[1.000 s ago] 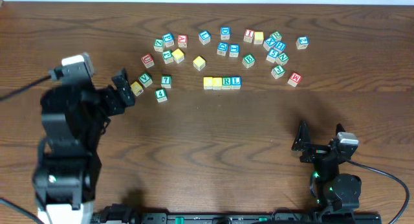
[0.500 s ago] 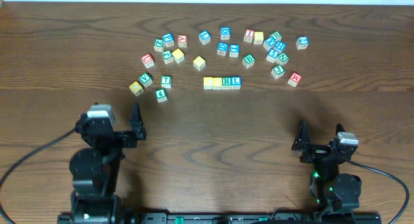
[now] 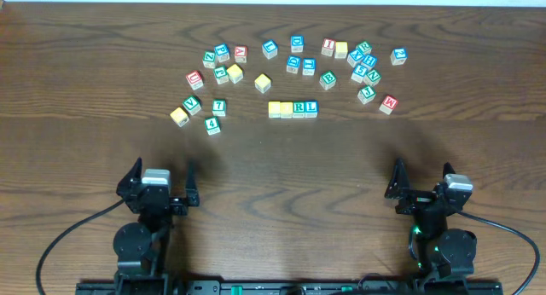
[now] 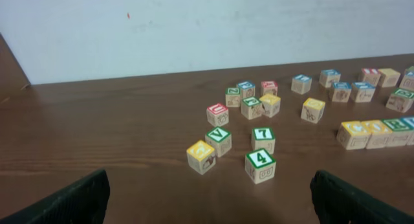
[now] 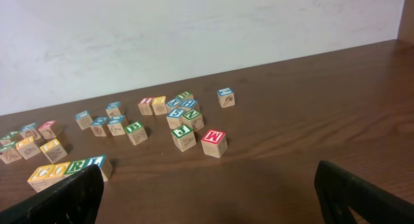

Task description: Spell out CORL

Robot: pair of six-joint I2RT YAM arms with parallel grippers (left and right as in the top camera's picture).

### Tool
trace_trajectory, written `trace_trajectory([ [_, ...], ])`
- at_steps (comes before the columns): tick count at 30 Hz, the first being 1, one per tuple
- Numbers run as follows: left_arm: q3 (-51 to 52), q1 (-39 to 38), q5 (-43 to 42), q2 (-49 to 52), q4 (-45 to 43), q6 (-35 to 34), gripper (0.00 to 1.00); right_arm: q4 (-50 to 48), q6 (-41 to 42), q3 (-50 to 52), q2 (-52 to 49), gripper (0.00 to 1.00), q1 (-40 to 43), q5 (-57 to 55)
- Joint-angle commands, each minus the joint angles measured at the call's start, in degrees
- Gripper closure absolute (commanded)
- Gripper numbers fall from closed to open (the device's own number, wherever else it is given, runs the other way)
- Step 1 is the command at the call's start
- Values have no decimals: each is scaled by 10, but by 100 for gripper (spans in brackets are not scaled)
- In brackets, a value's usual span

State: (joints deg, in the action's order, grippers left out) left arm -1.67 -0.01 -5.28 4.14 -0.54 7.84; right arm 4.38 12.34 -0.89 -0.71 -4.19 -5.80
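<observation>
Four wooden cubes stand touching in a row in the overhead view: two with pale yellow tops, a green R cube and a blue L cube. The row also shows at the right edge of the left wrist view and at the lower left of the right wrist view. My left gripper is open and empty near the front left edge. My right gripper is open and empty near the front right edge. Both are far from the row.
Many loose letter and number cubes lie scattered behind and beside the row. A green 4 cube, a 7 cube and a yellow cube lie left. A red M cube and a green B cube lie right.
My left arm has drawn back from the yellow cube at the left toward the front edge and come down. The right arm and the cubes have not moved.
</observation>
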Motion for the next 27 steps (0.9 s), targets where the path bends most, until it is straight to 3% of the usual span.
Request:
trace_trajectory([
  [1, 14, 2, -3, -23, 18, 16, 2, -1, -8, 3, 4, 1, 5, 2],
  [27, 14, 2, 2, -39, 42, 16, 2, -1, -8, 3, 4, 1, 5, 2],
])
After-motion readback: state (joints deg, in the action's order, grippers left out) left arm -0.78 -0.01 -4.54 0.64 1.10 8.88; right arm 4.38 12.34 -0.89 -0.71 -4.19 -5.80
